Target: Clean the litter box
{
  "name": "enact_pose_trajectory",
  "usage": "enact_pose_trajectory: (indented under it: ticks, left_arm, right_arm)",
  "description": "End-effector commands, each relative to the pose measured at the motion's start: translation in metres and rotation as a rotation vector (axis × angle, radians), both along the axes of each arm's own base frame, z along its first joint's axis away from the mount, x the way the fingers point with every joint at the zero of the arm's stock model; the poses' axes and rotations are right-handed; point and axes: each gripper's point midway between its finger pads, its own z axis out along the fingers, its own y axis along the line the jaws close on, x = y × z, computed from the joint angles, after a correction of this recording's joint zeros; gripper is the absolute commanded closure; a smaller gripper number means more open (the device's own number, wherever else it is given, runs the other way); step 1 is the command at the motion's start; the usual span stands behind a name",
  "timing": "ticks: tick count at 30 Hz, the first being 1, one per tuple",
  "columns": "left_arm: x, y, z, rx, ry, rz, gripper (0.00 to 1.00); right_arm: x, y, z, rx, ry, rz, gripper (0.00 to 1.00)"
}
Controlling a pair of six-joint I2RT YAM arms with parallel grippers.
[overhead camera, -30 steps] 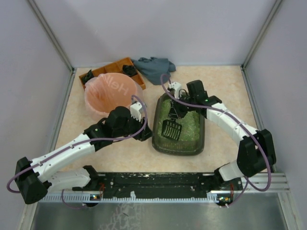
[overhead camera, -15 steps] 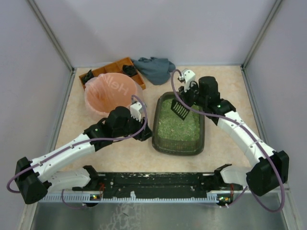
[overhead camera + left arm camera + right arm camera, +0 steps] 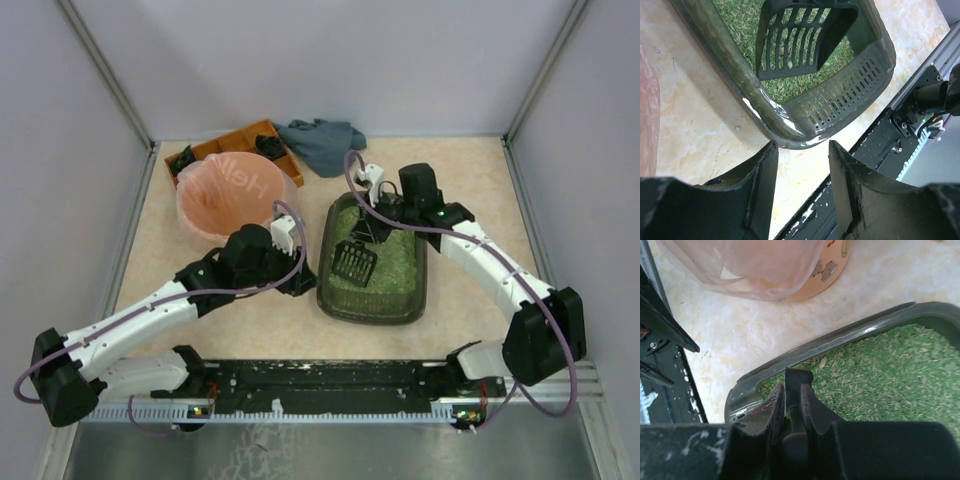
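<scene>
The litter box [image 3: 374, 312] is a dark grey-green tray with pale green granules [image 3: 396, 258], right of centre. My right gripper [image 3: 370, 228] is shut on the handle of a black slotted scoop [image 3: 354, 262], whose blade is down in the box's left half. In the right wrist view my right gripper [image 3: 792, 390] clamps the scoop handle [image 3: 799, 376] over the box rim [image 3: 840, 340]. My left gripper [image 3: 301, 281] is open and empty beside the box's near left corner. In the left wrist view it [image 3: 802, 148] stands just outside the rim [image 3: 771, 120], with the scoop [image 3: 800, 40] beyond.
A round pink-bagged bin [image 3: 235, 195] stands left of the box, close behind my left wrist. An orange compartmented tray [image 3: 240, 145] and a grey cloth [image 3: 322, 143] lie at the back. A black rail [image 3: 330, 380] runs along the near edge.
My right gripper lifted the scoop out to the box's far end, then brought it back down into the box's left half. The left arm has not moved.
</scene>
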Motion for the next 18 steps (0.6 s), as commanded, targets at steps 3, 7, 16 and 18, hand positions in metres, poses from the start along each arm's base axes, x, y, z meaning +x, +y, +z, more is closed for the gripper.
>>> enact_pose_trajectory:
  ticks: [3, 7, 16, 18]
  left_arm:
    - [-0.004, 0.004, 0.003, -0.038, -0.009, 0.022, 0.49]
    - [-0.005, 0.005, 0.0, -0.041, -0.003, 0.028, 0.49]
    - [-0.004, 0.009, -0.002, -0.023, -0.025, 0.024, 0.49]
    - [-0.004, 0.01, -0.003, -0.018, -0.028, 0.024, 0.49]
  right_arm:
    - [-0.009, 0.013, 0.01, 0.055, 0.021, 0.119, 1.0]
    - [-0.017, 0.019, 0.001, 0.061, 0.102, 0.178, 1.0]
    - [-0.021, 0.027, -0.037, 0.04, 0.304, 0.246, 1.0]
    - [-0.022, 0.026, -0.043, 0.03, 0.325, 0.244, 1.0]
